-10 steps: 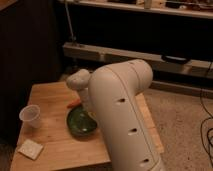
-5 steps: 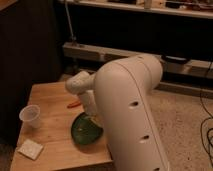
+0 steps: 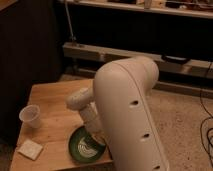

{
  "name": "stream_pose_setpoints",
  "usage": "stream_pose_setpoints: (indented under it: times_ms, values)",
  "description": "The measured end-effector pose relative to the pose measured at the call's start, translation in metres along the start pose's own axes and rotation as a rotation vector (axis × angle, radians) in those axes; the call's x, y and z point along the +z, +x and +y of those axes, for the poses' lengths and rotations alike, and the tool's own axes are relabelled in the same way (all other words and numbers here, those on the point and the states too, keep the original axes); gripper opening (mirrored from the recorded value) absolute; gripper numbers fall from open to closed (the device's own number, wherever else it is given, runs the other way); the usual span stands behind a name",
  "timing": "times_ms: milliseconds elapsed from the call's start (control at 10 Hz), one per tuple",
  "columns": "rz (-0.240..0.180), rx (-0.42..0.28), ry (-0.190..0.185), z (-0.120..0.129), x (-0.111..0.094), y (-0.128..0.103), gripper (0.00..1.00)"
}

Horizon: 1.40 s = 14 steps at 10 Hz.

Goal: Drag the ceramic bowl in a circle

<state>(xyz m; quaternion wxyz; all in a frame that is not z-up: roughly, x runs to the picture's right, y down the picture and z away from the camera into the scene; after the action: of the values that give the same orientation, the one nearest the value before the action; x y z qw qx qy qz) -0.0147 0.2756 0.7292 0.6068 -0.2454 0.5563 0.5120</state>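
Looking down past the big white arm housing, you find the ceramic bowl (image 3: 86,146) sitting near the front edge of the wooden bench (image 3: 55,102), at roughly six o'clock from the bench's centre. Its dark green glaze and pale inner rings show over most of it; only the upper right part is covered by the arm. The pincer (image 3: 96,134) comes down at the bowl's upper right rim, about one to two o'clock on the bowl, and it appears to touch or hook that rim. You cannot tell whether it is apart, together, or clamped on the rim, because the wrist hides the tips.

What matters for you is this: the bowl's centre lies toward seven o'clock from the pincer, so any drag pulls or pushes through that rim point. My judgement is that a circular sweep is under way or about to start, and the front edge of the bench is close, so keep the arc turning inward. The plastic cup (image 3: 29,116) stands well apart at nine o'clock, and the pale square pad (image 3: 31,149) lies at the bowl's left, near but not touching.
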Motion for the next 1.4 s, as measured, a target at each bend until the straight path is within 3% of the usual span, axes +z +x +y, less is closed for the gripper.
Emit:
stream_pose_setpoints:
  times_ms: [300,600,800,1000,1400]
  values:
    - [-0.019,-0.031,-0.03,0.015,0.0,0.014,0.0]
    - [-0.043,-0.072,-0.059,0.042,-0.006,0.008,0.0]
    - [-0.08,-0.103,-0.093,0.065,-0.023,0.001,0.0]
    - [-0.143,-0.14,-0.13,0.083,-0.044,-0.005,0.0]
    - [-0.186,-0.185,-0.17,0.104,-0.066,-0.015,0.0]
